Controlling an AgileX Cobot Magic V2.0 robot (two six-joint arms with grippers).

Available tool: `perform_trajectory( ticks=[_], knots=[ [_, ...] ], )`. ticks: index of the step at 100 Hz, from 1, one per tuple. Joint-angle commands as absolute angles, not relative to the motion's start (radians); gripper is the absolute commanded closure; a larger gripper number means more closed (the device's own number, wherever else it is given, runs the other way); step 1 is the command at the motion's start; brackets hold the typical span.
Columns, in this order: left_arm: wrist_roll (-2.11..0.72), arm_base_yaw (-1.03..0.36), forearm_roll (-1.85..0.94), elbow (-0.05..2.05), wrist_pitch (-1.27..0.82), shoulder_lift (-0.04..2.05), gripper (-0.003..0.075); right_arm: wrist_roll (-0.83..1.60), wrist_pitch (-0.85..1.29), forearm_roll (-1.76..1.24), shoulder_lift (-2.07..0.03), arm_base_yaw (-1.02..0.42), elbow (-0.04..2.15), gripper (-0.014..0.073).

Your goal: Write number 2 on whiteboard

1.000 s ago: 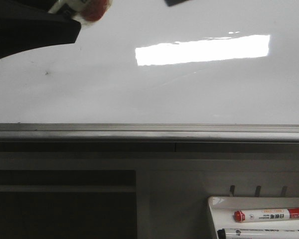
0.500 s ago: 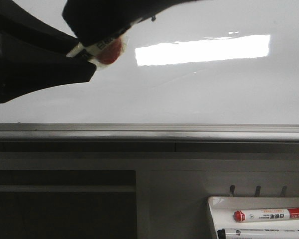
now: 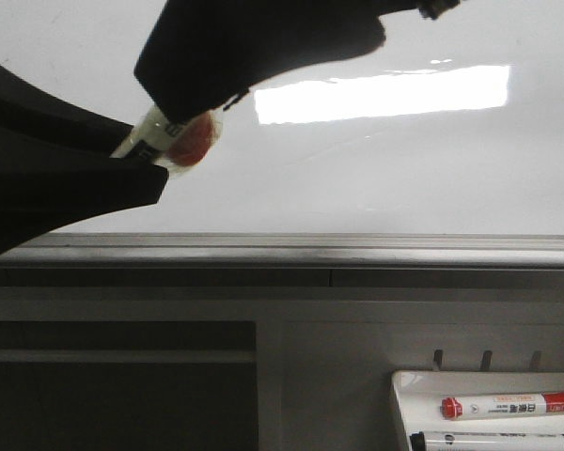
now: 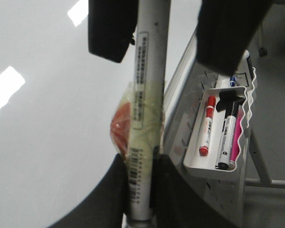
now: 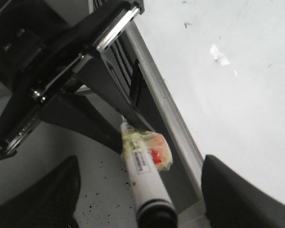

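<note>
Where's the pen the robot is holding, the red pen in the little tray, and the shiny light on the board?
Held marker [image 4: 143,71], left wrist view, white barrel.
Red marker [image 3: 512,406], front view, barrel middle.
Light reflection [image 3: 385,92], front view, centre of bright bar.

markers [image 3: 512,406] lie in a tray [image 3: 401,387] below the whiteboard [image 3: 404,178], right side.

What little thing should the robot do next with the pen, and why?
Probably the right gripper should close on the marker. Its jaws stand open on either side of the marker's black end, while the left gripper clamps the other end. The whiteboard shows no digit yet, so the pen likely needs gripping first.
</note>
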State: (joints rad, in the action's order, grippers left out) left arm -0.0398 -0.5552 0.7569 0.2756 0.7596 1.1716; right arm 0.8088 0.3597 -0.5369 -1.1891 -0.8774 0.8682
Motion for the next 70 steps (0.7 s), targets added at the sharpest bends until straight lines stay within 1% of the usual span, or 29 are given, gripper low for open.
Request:
perform_trajectory(
  ticks=[1,7,12,18,26,32,33,35,38,53,59,66,70],
  knots=[
    [-0.049,-0.56,0.712,0.294,0.841,1.162,0.0741,0.821,0.308,-0.542,-1.176,-0.872,0.905,0.0111],
    [-0.049,-0.56,0.712,0.294,0.841,1.162,0.0741,0.821,0.308,-0.542,-1.176,-0.872,0.905,0.0115],
    [-0.049,-0.56,0.712,0.294,0.841,1.162,0.0741,0.821,0.309,-0.542,-1.176,-0.872,0.905,0.0139],
    [-0.049,-0.56,0.714,0.294,0.839,1.162,0.0741,0.821,0.313,-0.542,-1.176,-0.872,0.905,0.0212],
    [-0.049,-0.56,0.72,0.294,0.837,1.162,0.0741,0.821,0.314,-0.542,-1.176,-0.872,0.905,0.0358],
    [-0.049,-0.56,0.724,0.294,0.837,1.162,0.0741,0.821,0.312,-0.542,-1.176,-0.872,0.905,0.0508],
    [-0.049,-0.56,0.724,0.294,0.837,1.162,0.0741,0.821,0.311,-0.542,-1.176,-0.872,0.905,0.0543],
    [-0.049,-0.56,0.724,0.294,0.837,1.162,0.0741,0.821,0.311,-0.542,-1.176,-0.872,0.905,0.058],
    [-0.049,-0.56,0.724,0.294,0.837,1.162,0.0741,0.821,0.311,-0.542,-1.176,-0.872,0.905,0.0669],
    [-0.049,-0.56,0.705,0.294,0.837,1.162,0.074,0.821,0.314,-0.542,-1.176,-0.872,0.905,0.0667],
    [-0.049,-0.56,0.695,0.294,0.837,1.162,0.0722,0.821,0.314,-0.542,-1.176,-0.872,0.905,0.0667],
    [-0.049,-0.56,0.69,0.294,0.84,1.162,0.064,0.821,0.314,-0.542,-1.176,-0.872,0.905,0.0667],
    [-0.049,-0.56,0.687,0.294,0.853,1.158,0.0559,0.821,0.314,-0.542,-1.174,-0.872,0.905,0.0667]
  ],
)
